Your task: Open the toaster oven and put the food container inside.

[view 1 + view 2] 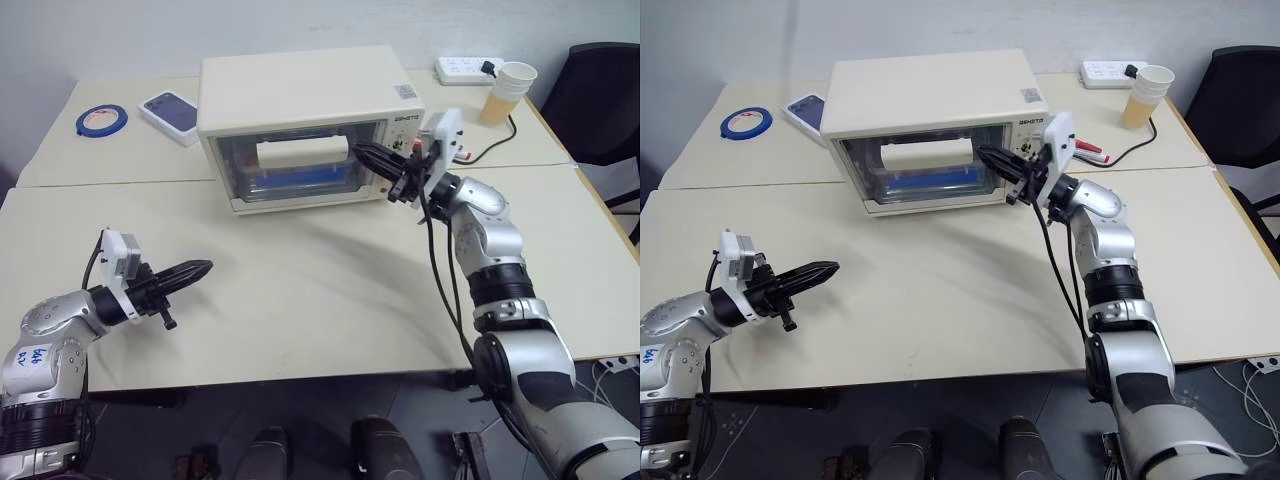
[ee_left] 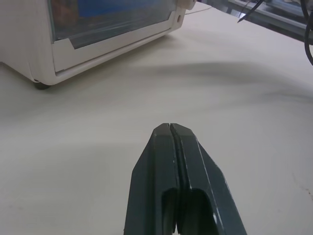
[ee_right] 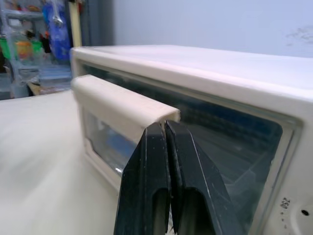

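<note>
1. The toaster oven [image 1: 310, 125], a cream-white box with a glass door, stands in the upper centre of the left eye view on the pale table [image 1: 300, 290]; its door is shut.
2. Behind the glass, blue and a touch of orange-brown show low in the cavity; this is probably the food container [image 1: 290, 178], apparently already inside, though the glass blurs its outline.
3. The door handle [image 1: 303, 153], a cream bar across the top of the door, is the natural place to take hold. Judged from its look, it is rigid, smooth plastic and somewhat slippery; the door should swing on a bottom hinge, and the oven seems light enough to slide if pushed hard.
4. The right gripper [image 1: 360, 152] sits just right of centre in the upper frame, its two black fingers pressed together and holding nothing. In the right wrist view the tips [image 3: 164, 128] lie at the right end of the handle, just beneath its edge; whether they touch it cannot be told.
5. The left gripper [image 1: 200, 269] is at the lower left, fingers also together and empty, pointing toward the oven but well apart from it, above bare tabletop.
</note>
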Robot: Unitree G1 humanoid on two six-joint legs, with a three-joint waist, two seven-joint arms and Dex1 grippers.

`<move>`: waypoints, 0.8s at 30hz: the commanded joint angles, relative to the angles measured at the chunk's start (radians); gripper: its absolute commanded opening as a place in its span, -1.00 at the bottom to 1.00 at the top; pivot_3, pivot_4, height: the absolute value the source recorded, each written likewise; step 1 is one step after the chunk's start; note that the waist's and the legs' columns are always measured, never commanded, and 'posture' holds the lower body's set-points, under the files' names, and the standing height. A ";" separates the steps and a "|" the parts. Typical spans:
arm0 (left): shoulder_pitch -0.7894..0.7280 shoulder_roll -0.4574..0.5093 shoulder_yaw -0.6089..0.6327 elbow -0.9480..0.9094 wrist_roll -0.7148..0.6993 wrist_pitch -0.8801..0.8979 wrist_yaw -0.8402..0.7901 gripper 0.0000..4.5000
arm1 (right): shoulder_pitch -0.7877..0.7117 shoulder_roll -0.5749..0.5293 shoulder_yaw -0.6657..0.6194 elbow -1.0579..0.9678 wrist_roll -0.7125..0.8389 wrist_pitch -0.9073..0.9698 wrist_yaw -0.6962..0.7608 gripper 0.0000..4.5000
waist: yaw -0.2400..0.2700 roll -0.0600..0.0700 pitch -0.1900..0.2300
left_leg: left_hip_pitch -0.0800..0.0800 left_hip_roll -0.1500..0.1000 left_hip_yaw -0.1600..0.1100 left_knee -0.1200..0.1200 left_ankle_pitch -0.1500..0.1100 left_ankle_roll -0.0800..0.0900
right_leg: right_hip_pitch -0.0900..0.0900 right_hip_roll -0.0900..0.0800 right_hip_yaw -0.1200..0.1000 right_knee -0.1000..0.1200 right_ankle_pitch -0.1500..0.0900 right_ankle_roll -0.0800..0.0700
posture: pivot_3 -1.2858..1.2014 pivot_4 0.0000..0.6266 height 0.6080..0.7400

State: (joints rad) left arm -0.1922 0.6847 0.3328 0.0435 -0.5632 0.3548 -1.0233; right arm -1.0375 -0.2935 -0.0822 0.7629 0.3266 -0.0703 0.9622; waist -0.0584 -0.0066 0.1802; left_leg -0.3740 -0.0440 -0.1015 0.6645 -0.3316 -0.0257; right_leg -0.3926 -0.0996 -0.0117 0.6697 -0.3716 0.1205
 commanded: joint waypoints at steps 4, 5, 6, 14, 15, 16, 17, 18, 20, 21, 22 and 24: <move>-0.030 0.027 0.011 -0.021 -0.021 0.024 0.006 -1.00 | 0.045 -0.057 -0.028 -0.089 0.030 -0.026 0.097 -0.96 | 0.000 0.000 0.000 | 0.000 0.000 0.000 0.000 0.000 0.000 | 0.000 0.000 0.000 0.000 0.000 0.000 | 0.03 -0.52 1.00; -0.032 0.037 0.020 -0.024 -0.030 0.037 0.000 -1.00 | 0.095 -0.085 -0.031 -0.172 0.059 0.026 0.133 -0.96 | 0.000 0.000 0.000 | 0.000 0.000 0.000 0.000 0.000 0.000 | 0.000 0.000 0.000 0.000 0.000 0.000 | 0.03 -0.52 1.00; -0.029 0.049 0.024 -0.026 -0.018 0.029 -0.002 -0.92 | 0.147 -0.114 -0.033 -0.247 0.074 0.045 0.160 -0.99 | 0.002 0.000 0.000 | 0.000 0.000 0.000 0.000 0.000 0.000 | 0.000 0.000 0.000 -0.001 0.000 0.000 | 0.03 -0.52 1.00; 0.120 0.165 0.076 -0.085 0.009 0.009 -0.069 -0.13 | 0.694 -0.364 -0.056 -0.791 0.127 0.143 0.266 -0.39 | 0.004 0.001 0.000 | -0.001 0.001 0.001 -0.003 -0.001 0.001 | 0.000 -0.001 0.003 -0.007 0.000 0.000 | 0.03 -0.52 1.00; 0.132 0.170 0.079 -0.080 0.018 -0.009 -0.075 -0.02 | 0.726 -0.368 -0.063 -0.805 0.120 0.126 0.259 -0.28 | 0.004 0.001 0.000 | 0.000 0.001 0.002 -0.003 -0.001 0.001 | 0.000 0.000 0.003 -0.007 0.000 0.000 | 0.03 -0.52 1.00; 0.147 0.174 0.082 -0.077 0.012 -0.003 -0.086 0.08 | 0.763 -0.367 -0.080 -0.817 0.121 0.120 0.241 -0.17 | 0.004 0.001 0.000 | 0.001 0.003 0.002 -0.003 -0.001 0.001 | 0.001 0.001 0.003 -0.007 0.000 0.000 | 0.03 -0.52 1.00; 0.157 0.170 0.081 -0.075 0.030 -0.038 -0.082 0.19 | 0.790 -0.367 -0.091 -0.818 0.104 0.078 0.230 -0.04 | 0.006 0.001 0.000 | 0.002 0.002 0.003 -0.003 -0.001 0.000 | 0.001 0.001 0.004 -0.007 0.000 0.000 | 0.03 -0.52 1.00; 0.164 0.164 0.085 -0.077 0.037 -0.057 -0.074 0.30 | 0.818 -0.371 -0.100 -0.821 0.091 0.051 0.225 0.07 | 0.008 0.001 0.000 | 0.002 0.002 0.004 -0.002 -0.001 0.000 | 0.001 0.001 0.004 -0.007 0.000 0.000 | 0.03 -0.52 1.00; 0.183 0.147 0.097 -0.100 0.030 -0.072 -0.061 0.52 | 0.869 -0.371 -0.116 -0.823 0.060 -0.017 0.205 0.31 | 0.020 0.001 0.000 | 0.003 0.002 0.004 -0.001 -0.001 0.000 | 0.003 0.001 0.006 -0.006 0.000 0.000 | 0.03 -0.52 1.00; 0.197 0.131 0.101 -0.107 0.050 -0.124 -0.050 0.61 | 0.903 -0.369 -0.124 -0.834 0.065 -0.024 0.199 0.41 | 0.028 0.001 0.000 | 0.003 0.002 0.004 -0.001 -0.001 0.001 | 0.003 0.001 0.008 -0.007 0.000 0.000 | 0.03 -0.52 1.00; 0.214 0.119 0.103 -0.112 0.077 -0.173 -0.038 0.69 | 0.934 -0.364 -0.129 -0.843 0.068 -0.046 0.200 0.51 | 0.030 0.001 0.000 | 0.003 0.002 0.004 -0.001 -0.001 0.001 | 0.003 0.001 0.010 -0.007 0.000 0.000 | 0.03 -0.52 1.00; 0.241 0.100 0.106 -0.113 0.109 -0.244 -0.024 0.91 | 0.989 -0.367 -0.124 -0.862 0.086 -0.051 0.219 0.75 | 0.036 0.000 0.000 | 0.003 0.002 0.004 -0.002 -0.002 0.001 | 0.003 0.001 0.011 -0.008 0.000 -0.001 | 0.03 -0.52 1.00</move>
State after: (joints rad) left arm 0.0325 0.7911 0.4114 -0.0414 -0.4793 0.1833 -1.0600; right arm -0.0770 -0.6522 -0.1810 -0.0574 0.3863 -0.0983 1.1718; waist -0.0221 -0.0061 0.1801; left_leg -0.3710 -0.0419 -0.0982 0.6623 -0.3338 -0.0241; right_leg -0.3898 -0.0986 -0.0011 0.6614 -0.3714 0.1200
